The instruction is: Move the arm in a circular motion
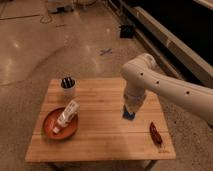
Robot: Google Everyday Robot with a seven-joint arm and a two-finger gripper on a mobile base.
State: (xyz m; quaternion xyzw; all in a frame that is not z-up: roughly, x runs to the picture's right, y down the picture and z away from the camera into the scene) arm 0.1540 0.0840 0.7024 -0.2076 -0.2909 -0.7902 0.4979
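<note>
The large white arm reaches in from the right edge, bends at a rounded joint and points down over the right half of the wooden table. My gripper is at the arm's lower end, well above a small blue object that lies on the table, and the arm's last segment hides most of it.
An orange plate with a white bottle lying in it sits at the table's left. A white cup holding dark utensils stands at the back left. A red pepper-like item lies near the right edge. A dark low ledge runs behind on the polished floor.
</note>
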